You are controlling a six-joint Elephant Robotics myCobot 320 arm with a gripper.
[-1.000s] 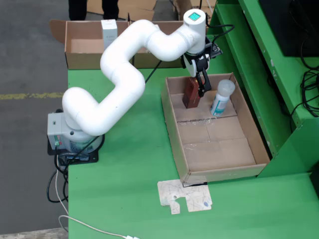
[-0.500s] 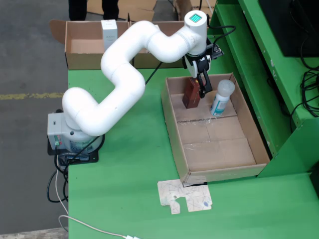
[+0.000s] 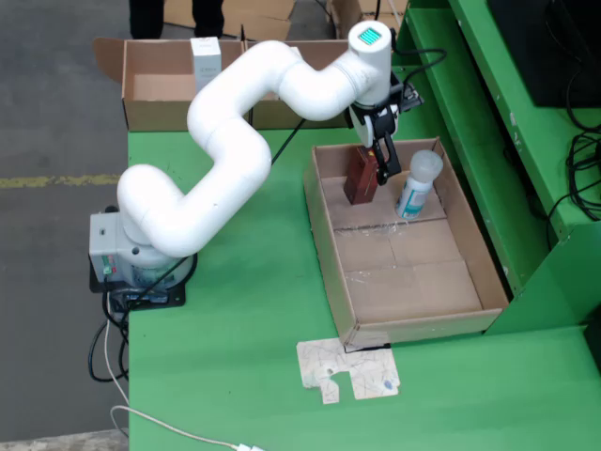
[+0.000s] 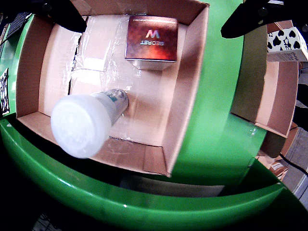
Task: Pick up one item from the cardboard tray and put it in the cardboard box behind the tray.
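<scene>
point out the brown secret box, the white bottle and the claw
brown SECRET box point(image 4: 151, 39), gripper view, printed top face
white bottle point(image 4: 79, 125), gripper view, its cap
claw point(image 3: 374, 171), fixed view, between the fingertips

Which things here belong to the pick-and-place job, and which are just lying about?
Part of the job:
cardboard tray
brown box in the tray
white bottle in the tray
cardboard box behind the tray
gripper, over the tray's far end

Just lying about:
cardboard scrap on the green table
loose cables by the arm's base
</scene>
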